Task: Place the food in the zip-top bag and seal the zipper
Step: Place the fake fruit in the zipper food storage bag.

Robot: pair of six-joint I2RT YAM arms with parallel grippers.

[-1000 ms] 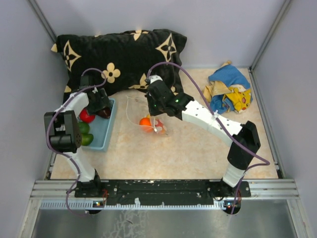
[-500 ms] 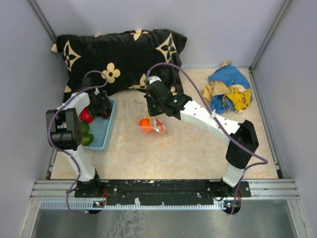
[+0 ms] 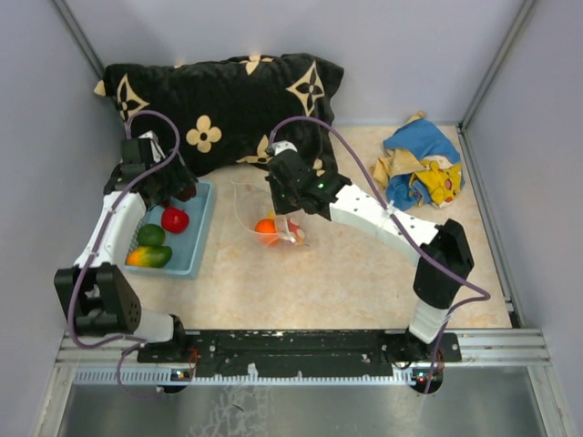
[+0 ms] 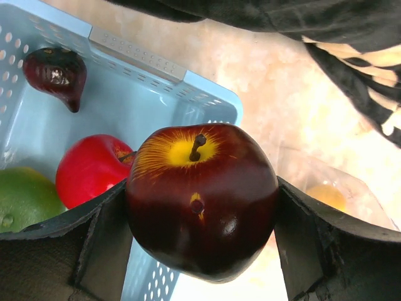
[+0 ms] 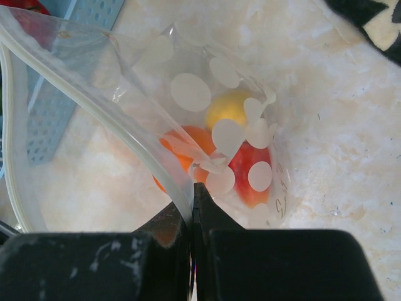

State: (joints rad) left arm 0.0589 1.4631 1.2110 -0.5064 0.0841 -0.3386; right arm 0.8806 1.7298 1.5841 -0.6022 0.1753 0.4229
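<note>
My left gripper (image 3: 176, 188) (image 4: 202, 194) is shut on a dark red toy apple (image 4: 200, 213) and holds it above the far end of the light blue basket (image 3: 195, 248). A red fruit (image 3: 175, 218), a green one (image 3: 151, 235) and an orange-green one (image 3: 149, 257) lie in the basket. A dark purple-brown piece (image 4: 56, 72) lies there too. My right gripper (image 3: 288, 225) (image 5: 193, 191) is shut on the pale zipper strip (image 5: 125, 132) of the clear zip-top bag (image 3: 255, 208). It holds the mouth open toward the basket. Orange (image 5: 178, 153), red (image 5: 250, 169) and yellow (image 5: 229, 106) food lie inside the bag.
A black pillow with tan flowers (image 3: 219, 100) lies along the back, close behind the basket and the bag. A blue-and-yellow cloth (image 3: 424, 168) is bunched at the back right. Grey walls close in on the left, right and back.
My left gripper has risen almost straight up out of the basket with the dark red apple in it. The right gripper and bag have barely moved.
</note>
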